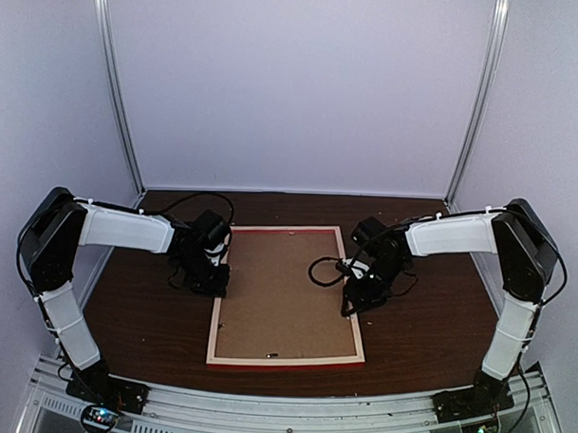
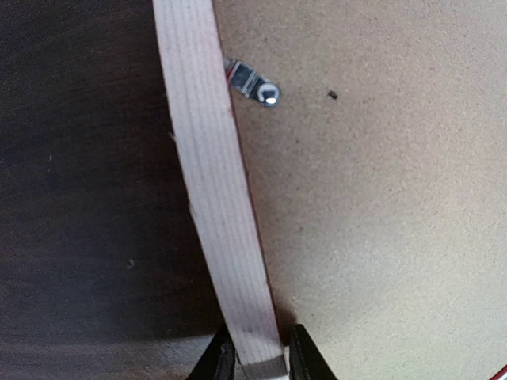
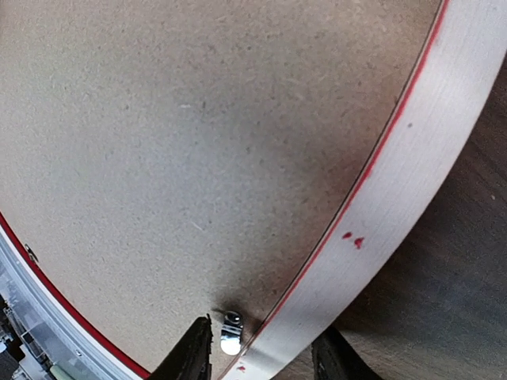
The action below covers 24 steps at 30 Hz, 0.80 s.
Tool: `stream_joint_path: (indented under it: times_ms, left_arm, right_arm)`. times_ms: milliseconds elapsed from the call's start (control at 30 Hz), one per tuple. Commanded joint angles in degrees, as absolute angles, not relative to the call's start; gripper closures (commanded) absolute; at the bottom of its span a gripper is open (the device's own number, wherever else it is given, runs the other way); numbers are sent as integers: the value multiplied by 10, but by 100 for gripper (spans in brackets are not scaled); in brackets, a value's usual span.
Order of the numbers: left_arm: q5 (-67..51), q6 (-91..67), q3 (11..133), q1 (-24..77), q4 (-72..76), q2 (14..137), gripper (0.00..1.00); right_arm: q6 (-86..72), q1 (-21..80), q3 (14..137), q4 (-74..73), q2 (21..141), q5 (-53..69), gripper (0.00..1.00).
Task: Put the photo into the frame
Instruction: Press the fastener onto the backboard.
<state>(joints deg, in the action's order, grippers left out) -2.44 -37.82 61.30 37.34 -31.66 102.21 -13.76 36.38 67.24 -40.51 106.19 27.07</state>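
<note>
1. The left gripper (image 2: 260,360) sits at the left rail of the frame, toward the table's left edge. Its fingers are pressed onto either side of the pale wood, pinching that rail.
2. The large, thin-railed rectangular frame (image 1: 284,361) lies face down at the middle of the dark brown wooden table (image 1: 427,335). Its pale back is up and a line of red shows along its edges.
3. A plain brown fibreboard backing board (image 1: 282,292) fills the frame's opening. The photo shows in no view, so I cannot tell whether it lies under the board.
4. A small silver metal turn tab (image 3: 230,336) sits on the board just inside the right rail.
5. The right gripper (image 3: 261,348) straddles that rail with its fingers spread. One finger is over the board beside the tab and the other is outside the rail, and neither is pinching anything.
6. Risks, as I judge them:
   - If the right fingers close off-centre, they may catch the rail with the tab and drag the frame sideways.
   - That pull could twist the rail out of the left pinch.
   - A raised rail could let the board shift.
</note>
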Motion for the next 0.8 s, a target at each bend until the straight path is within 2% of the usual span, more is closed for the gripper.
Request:
stream_joint_path:
  times_ms: [0, 300, 767]
  left_arm:
    - [-55, -363, 607, 391, -273, 1063, 75]
    - [-54, -361, 611, 391, -276, 1064, 75]
    - [-50, -365, 610, 391, -277, 1065, 75]
  right_arm:
    - [-155, 356, 694, -401, 1048, 265, 56]
    - [-161, 354, 725, -461, 1070, 204, 57]
    - [-175, 361, 742, -504, 1099, 182, 57]
